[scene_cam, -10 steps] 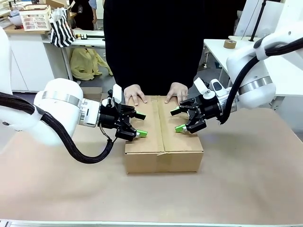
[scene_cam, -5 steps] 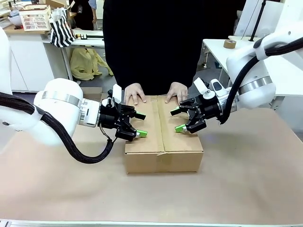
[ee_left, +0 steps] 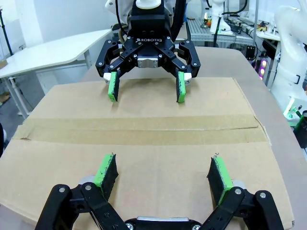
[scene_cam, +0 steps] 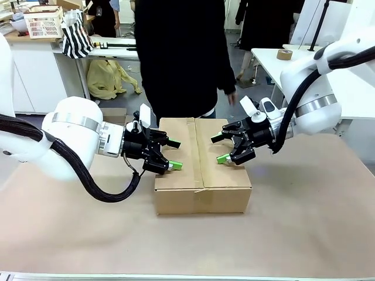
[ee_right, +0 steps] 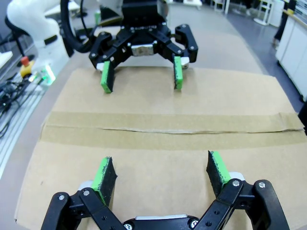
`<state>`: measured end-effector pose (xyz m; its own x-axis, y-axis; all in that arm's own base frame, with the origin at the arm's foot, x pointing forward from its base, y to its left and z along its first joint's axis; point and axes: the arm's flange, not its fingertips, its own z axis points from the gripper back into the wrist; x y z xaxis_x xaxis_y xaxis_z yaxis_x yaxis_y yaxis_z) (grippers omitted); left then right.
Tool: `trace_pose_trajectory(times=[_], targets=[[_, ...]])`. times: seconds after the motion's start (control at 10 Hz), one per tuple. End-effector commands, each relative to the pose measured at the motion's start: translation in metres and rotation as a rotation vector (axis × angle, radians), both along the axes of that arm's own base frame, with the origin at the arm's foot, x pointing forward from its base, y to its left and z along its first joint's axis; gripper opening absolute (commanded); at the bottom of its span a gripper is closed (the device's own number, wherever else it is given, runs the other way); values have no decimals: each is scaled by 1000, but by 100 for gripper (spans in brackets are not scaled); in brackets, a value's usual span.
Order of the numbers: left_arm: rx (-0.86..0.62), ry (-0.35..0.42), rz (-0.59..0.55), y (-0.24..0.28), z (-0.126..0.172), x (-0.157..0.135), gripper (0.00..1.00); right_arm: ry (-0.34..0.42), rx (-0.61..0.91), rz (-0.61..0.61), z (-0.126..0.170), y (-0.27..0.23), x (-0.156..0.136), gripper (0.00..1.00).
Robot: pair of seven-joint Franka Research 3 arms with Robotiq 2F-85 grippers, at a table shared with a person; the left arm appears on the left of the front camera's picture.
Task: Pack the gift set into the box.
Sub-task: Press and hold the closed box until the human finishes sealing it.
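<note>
At frame centre, above the taped box (scene_cam: 202, 190), left tool (scene_cam: 176, 154) and right tool (scene_cam: 219, 147) hovered wide open, holding nothing.

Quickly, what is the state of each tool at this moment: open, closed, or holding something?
Left tool: open, holding nothing, over the box.
Right tool: open, holding nothing, over the same box.

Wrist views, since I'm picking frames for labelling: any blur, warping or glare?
Left wrist view: sharp, no glare; the wide-angle lens stretches the near part of the plain brown corrugated cardboard box. Right wrist view: same stretching, background soft. Front view: even light, the person's hand looks slightly motion-blurred.
</note>
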<state>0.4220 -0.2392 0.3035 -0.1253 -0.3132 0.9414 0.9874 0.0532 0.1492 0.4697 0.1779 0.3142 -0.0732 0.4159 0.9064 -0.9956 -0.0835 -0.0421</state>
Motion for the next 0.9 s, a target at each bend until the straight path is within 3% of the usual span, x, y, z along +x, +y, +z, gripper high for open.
trace_pose_trajectory(times=[0.0, 0.8], targets=[[13, 0, -3, 1, -3, -3, 100, -2, -2, -1, -1, 0, -1, 100], [13, 0, -3, 1, -3, -3, 100, -2, -2, -1, -1, 0, -1, 100]])
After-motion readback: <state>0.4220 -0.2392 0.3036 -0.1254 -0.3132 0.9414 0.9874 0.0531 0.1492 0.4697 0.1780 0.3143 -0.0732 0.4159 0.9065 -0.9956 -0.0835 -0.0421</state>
